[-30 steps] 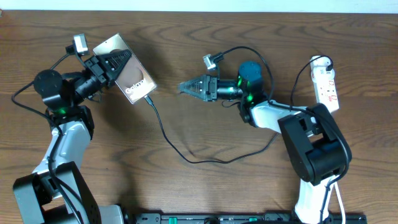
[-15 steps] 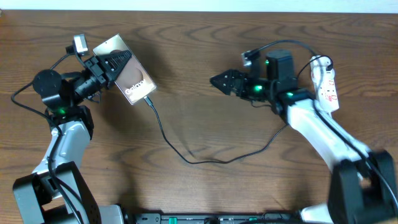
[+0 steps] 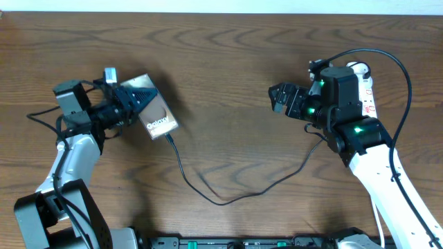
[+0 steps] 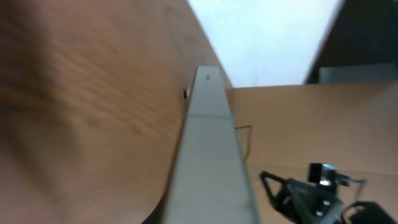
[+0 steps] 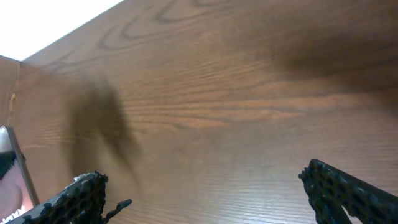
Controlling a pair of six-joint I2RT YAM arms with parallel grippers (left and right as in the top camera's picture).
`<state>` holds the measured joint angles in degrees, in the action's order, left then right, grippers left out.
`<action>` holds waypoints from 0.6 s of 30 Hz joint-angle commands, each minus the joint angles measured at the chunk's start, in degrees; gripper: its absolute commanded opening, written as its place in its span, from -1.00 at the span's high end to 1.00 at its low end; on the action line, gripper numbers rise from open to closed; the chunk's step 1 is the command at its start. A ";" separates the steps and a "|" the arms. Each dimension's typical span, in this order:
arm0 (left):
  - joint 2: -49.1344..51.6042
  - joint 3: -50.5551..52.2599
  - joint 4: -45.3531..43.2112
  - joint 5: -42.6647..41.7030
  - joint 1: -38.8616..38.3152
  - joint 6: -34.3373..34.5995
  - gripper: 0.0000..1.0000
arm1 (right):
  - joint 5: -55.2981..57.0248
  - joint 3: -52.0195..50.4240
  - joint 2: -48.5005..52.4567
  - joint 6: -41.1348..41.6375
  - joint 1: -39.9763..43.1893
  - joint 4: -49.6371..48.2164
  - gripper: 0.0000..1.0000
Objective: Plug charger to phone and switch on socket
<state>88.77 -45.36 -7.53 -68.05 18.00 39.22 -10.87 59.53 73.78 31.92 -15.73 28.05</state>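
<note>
- Currently the phone [image 3: 159, 123] sits left of centre, tilted up off the wooden table [image 3: 221, 55]. Its upper end is clamped in the left gripper [image 3: 138, 102], whose jaws are closed tight on it.
- The charger [image 3: 223, 202], a thin black cable, meets the phone's lower end. Whether its tip is fully seated cannot be told. From there it loops across the table toward the right side.
- The socket [image 3: 368, 93] lies at the far right, partly hidden beneath the right arm.
- The right gripper [image 3: 279, 98] hangs in the air near the socket, on its left, with jaws spread wide and holding nothing.
- Risk: because the phone is lifted, moving it further could tighten the cable and tug the tip out.
- Risk: the cable passes under the right arm, so a sweep of that arm could snag it.
- Risk: the socket's switch is small, so wide fingers may miss it or shove the strip aside.
- Count: one phone, one charger, one socket, two grippers.
</note>
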 commanded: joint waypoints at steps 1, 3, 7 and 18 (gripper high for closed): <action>-0.76 -0.61 5.68 4.55 -0.26 -10.67 0.86 | 1.51 0.59 -0.26 -0.94 -0.11 0.13 -0.99; -0.57 -0.61 9.77 6.47 -1.11 -14.23 0.85 | 1.51 0.59 -0.28 -0.94 -0.13 0.13 -0.98; 0.98 -0.61 11.80 7.98 -3.23 -15.26 0.85 | 1.51 0.59 -0.28 -0.94 -0.11 0.13 -0.98; 9.40 -0.61 9.79 11.21 -7.80 -15.65 0.86 | 1.53 0.59 -0.26 -0.94 -0.11 1.33 -0.99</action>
<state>97.21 -45.36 3.03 -56.34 10.28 24.67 -10.20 59.53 73.78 31.92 -15.70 29.21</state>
